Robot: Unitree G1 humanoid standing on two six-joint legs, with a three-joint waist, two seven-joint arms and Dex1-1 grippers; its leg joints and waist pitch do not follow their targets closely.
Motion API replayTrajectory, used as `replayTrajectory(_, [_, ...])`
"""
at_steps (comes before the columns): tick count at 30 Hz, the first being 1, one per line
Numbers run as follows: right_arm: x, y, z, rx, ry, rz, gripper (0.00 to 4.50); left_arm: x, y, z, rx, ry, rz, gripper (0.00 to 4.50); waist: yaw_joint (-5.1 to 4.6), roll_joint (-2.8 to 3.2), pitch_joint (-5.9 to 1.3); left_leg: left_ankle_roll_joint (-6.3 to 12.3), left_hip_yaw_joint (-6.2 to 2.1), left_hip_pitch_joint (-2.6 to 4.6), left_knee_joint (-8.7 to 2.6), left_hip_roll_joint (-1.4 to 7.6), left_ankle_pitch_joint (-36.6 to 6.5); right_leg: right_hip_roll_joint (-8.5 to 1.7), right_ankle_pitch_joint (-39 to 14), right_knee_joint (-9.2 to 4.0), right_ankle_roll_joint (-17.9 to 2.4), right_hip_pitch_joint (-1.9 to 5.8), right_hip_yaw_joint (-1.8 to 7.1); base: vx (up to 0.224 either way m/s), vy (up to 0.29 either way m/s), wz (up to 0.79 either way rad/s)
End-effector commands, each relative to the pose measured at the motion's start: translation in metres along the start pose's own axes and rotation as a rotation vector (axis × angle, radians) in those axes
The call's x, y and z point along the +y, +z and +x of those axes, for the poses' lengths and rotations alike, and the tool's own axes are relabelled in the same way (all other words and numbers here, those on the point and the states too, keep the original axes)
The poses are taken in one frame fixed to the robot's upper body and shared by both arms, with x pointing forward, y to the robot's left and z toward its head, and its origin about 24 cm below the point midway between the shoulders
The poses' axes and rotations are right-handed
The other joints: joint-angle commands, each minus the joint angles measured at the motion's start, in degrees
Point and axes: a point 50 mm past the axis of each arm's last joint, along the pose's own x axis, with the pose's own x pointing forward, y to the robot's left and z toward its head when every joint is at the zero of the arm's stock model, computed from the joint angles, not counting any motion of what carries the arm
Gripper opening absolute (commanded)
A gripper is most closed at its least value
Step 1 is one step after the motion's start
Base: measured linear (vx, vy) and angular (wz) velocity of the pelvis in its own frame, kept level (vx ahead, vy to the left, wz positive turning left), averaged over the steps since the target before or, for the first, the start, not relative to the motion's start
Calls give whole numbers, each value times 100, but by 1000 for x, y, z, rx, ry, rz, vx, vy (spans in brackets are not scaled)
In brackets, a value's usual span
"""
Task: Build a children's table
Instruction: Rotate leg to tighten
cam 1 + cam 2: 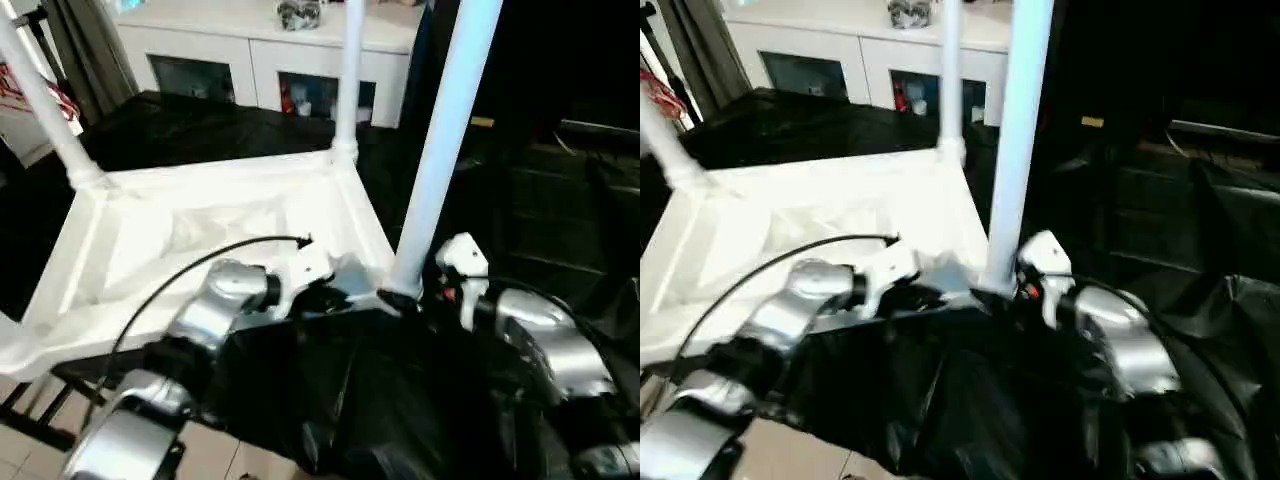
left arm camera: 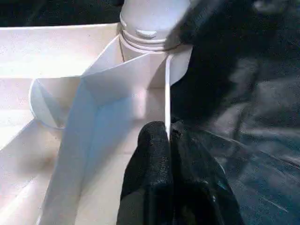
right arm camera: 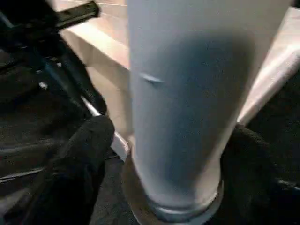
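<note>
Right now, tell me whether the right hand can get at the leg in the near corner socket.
Probably yes. The right hand is open with a finger on either side of the near leg, just above its socket; nothing stands between them.

glare is seen on the table top [image 1: 200,235]; dark surroundings are underexposed, and the near leg [image 3: 187,108] is blurred.
</note>
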Motion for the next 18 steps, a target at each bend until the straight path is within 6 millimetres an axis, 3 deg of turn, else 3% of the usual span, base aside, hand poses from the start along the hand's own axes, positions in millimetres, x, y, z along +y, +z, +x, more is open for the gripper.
replayTrajectory(1, [10, -2, 5, 6, 83, 16, 338, -3, 13, 1, -46, -50, 56, 0, 18, -47, -319, 476, -132, 43, -407, 351, -1172, -426, -1352, -427, -1319, 282, 270, 0, 0, 0])
replayTrajectory(7, [14, -5, -1, 63, 143, -4, 287, -3, 9, -5, -26, -77, 57, 0, 82, -41, -318, 471, -119, 55, -398, 355, -1095, -428, -1223, -410, -1362, 275, 270, 0, 0, 0])
replayTrajectory(18, [18, -9, -2, 95, 195, -6, 215, -3, 8, -8, -15, -86, 49, 0, 87, -56, -325, 441, -123, 52, -394, 346, -1077, -432, -1276, -411, -1314, 283, 270, 0, 0, 0])
